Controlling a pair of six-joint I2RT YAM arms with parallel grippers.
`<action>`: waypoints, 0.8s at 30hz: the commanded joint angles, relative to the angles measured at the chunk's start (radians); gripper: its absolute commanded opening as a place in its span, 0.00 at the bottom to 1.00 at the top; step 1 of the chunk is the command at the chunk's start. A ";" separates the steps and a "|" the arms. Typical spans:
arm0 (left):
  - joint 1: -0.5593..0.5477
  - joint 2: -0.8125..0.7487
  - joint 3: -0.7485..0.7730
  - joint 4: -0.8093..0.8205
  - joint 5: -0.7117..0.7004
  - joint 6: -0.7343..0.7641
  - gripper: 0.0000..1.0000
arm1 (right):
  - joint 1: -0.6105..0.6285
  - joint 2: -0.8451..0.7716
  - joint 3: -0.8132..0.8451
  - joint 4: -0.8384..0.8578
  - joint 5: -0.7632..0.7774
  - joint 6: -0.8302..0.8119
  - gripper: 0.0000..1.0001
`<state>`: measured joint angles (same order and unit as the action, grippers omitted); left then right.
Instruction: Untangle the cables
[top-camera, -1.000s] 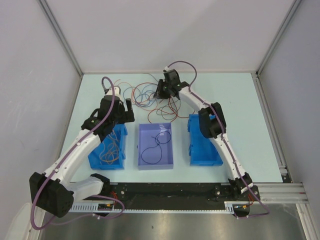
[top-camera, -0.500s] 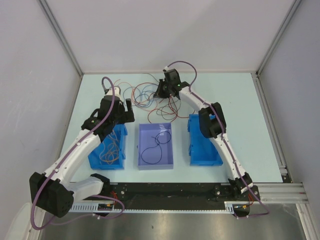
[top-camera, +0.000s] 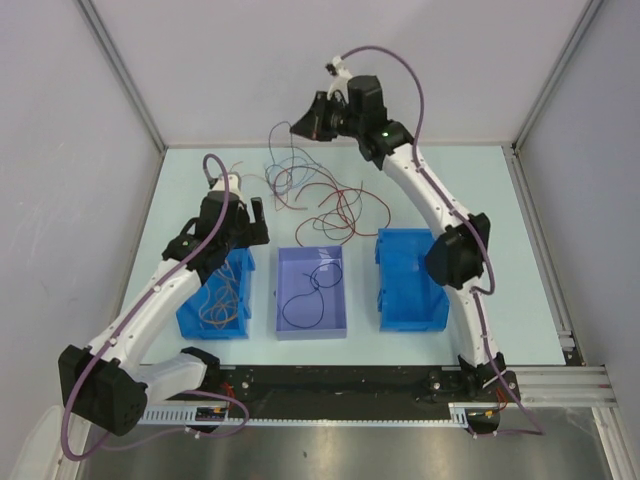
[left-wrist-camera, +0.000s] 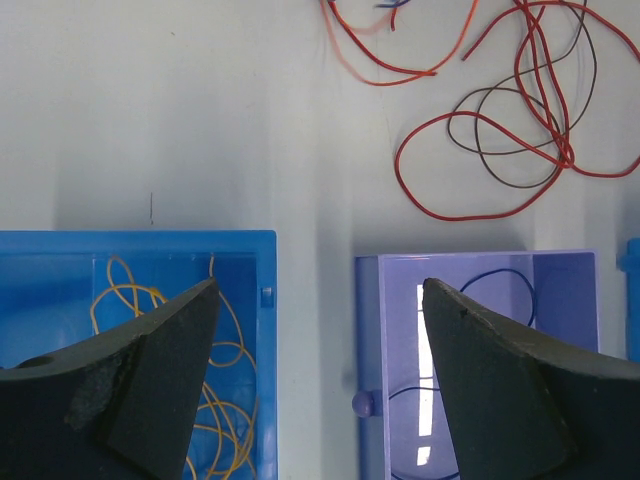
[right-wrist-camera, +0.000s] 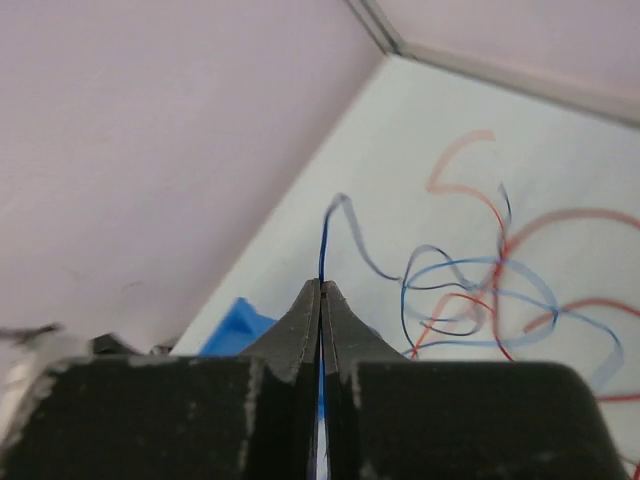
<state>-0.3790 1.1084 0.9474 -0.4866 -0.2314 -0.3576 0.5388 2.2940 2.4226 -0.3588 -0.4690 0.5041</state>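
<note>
A tangle of thin red, dark and blue cables (top-camera: 325, 200) lies at the back middle of the table. My right gripper (top-camera: 297, 127) is raised high above it and shut on a dark blue cable (right-wrist-camera: 322, 255), which hangs down to the pile. My left gripper (top-camera: 259, 217) is open and empty, hovering over the gap between the left blue bin (top-camera: 222, 300) and the purple bin (top-camera: 310, 292). Its fingers (left-wrist-camera: 150, 370) frame that gap in the left wrist view. Orange-tan cables (left-wrist-camera: 225, 400) lie in the left bin. A dark cable (top-camera: 305, 300) lies in the purple bin.
A second blue bin (top-camera: 408, 280) stands to the right, under the right arm. Grey walls and an aluminium frame close in the table at the back and sides.
My right gripper has risen sharply from the pile and moved back, pulling the dark blue cable up with it. The rest of the pile lies much as before. The left arm has not moved.
</note>
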 joint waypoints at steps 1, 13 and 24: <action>0.006 -0.036 -0.009 0.034 -0.002 0.008 0.88 | 0.027 -0.149 -0.051 0.063 -0.060 -0.103 0.00; 0.006 -0.007 0.005 0.051 0.038 -0.012 0.88 | -0.020 -0.117 -0.180 -0.149 0.081 -0.121 0.00; 0.006 0.048 0.051 0.086 0.093 -0.040 0.88 | -0.005 -0.227 0.024 -0.073 0.021 -0.188 0.00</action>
<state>-0.3782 1.1461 0.9478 -0.4519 -0.1730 -0.3698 0.5152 2.2124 2.3177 -0.5396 -0.4129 0.3607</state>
